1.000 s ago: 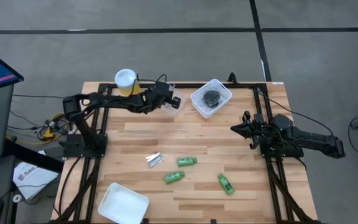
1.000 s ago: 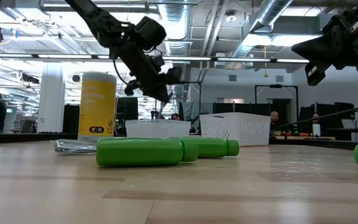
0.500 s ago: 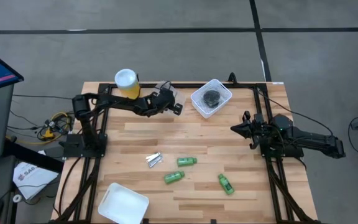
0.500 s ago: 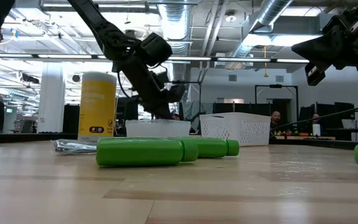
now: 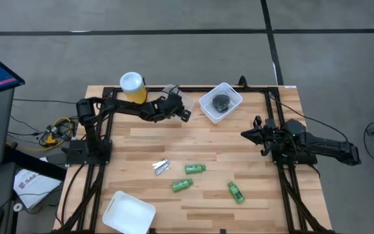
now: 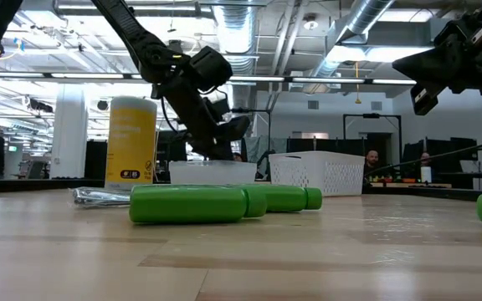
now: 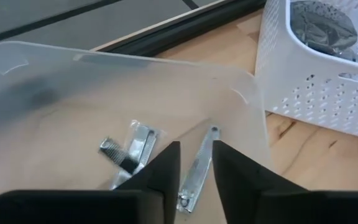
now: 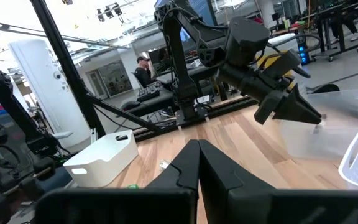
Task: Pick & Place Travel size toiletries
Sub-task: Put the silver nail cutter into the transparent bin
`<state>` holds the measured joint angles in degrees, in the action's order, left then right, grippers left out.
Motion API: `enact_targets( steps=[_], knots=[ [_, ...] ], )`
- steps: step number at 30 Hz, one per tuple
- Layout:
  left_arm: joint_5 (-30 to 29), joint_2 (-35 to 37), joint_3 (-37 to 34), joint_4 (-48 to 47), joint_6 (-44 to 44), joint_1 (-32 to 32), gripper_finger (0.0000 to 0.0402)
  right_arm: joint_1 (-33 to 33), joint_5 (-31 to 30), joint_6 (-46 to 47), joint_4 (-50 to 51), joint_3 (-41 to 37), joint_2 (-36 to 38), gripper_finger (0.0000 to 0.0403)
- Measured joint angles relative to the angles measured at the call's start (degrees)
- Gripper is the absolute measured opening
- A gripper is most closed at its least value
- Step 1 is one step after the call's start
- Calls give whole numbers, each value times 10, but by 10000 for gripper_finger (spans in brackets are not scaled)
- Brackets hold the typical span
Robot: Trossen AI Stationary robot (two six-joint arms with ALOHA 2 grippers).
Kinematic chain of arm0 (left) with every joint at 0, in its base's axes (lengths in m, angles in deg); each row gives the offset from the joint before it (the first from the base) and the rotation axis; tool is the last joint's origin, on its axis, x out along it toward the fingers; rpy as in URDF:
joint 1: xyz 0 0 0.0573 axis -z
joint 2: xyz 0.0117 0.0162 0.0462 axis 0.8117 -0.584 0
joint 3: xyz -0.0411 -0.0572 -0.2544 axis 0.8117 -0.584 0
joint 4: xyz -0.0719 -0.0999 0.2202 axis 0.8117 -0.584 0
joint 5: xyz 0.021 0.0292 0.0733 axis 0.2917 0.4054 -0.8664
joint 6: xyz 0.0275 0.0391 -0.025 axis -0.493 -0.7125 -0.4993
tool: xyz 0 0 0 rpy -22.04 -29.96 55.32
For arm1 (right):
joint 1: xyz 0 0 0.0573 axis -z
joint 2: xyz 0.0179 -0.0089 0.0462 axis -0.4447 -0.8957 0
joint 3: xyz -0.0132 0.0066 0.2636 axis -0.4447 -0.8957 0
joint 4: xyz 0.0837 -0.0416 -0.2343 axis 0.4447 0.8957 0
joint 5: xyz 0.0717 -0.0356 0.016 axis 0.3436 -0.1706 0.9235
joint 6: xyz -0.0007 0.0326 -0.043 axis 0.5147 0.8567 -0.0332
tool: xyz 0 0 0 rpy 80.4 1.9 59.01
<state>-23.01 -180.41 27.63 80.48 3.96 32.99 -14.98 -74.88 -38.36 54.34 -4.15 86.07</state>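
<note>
My left gripper (image 7: 196,149) is opening, slanting down into a clear tub (image 7: 104,81) at the table's far side (image 5: 186,114). A slim silvery piece (image 7: 194,168) shows in the gap between its fingers, lying in the tub. A second silvery piece (image 7: 129,149) lies beside it. Three green mini bottles (image 5: 195,168), (image 5: 181,185), (image 5: 236,192) lie on their sides on the table, with more silvery pieces (image 5: 160,167) to their left. Dark round pieces (image 5: 221,101) sit in the white basket (image 5: 232,97). My right gripper (image 8: 197,162) waits shut at the table's right (image 5: 247,134).
A tall yellow canister with a white lid (image 5: 132,86) stands just left of the clear tub. A white tub (image 5: 128,212) sits at the near left corner. Bare wood lies between the tub and the bottles. People and desks show in the room beyond the table.
My left gripper has sunk toward the clear tub and tipped a little further down, and is still moving and opening. The bottles, the basket and my right arm have stayed where they were.
</note>
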Motion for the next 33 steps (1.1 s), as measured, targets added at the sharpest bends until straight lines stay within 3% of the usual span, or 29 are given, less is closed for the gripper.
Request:
enact_targets(
  steps=[6,12,16,20,27,33],
  knots=[
    [35,28,2,-2,0,10,151,0,0,0,0,0,0,0],
    [51,139,3,-12,-15,77,174,0,0,0,0,0,0,0],
    [34,227,4,-130,-25,169,174,0,0,0,0,0,0,0],
    [-24,277,3,-283,50,266,175,0,-2,0,0,0,0,0],
    [-26,248,2,-429,189,377,175,0,-10,0,0,0,0,0],
    [-27,164,-2,-439,222,405,175,0,-28,0,1,0,0,0]
  ],
)
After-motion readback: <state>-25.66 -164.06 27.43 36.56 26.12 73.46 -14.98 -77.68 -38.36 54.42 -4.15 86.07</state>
